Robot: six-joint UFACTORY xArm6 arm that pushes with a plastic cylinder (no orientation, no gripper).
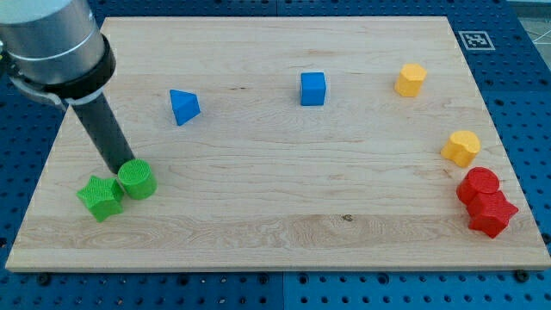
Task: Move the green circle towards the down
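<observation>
Camera view: rod's tip (120,167), which has no claw and holds nothing, touches green circle (137,180) beside green star (100,197), near board's (258,232) bottom-left corner.

Wooden board (258,215): my tip (120,169) touches the upper-left edge of the green circle block (137,180), which lies just right of the green star block (100,197), near the view's lower left.

My tip (119,167) touching green circle (137,180), green star (100,197) just beside
</observation>
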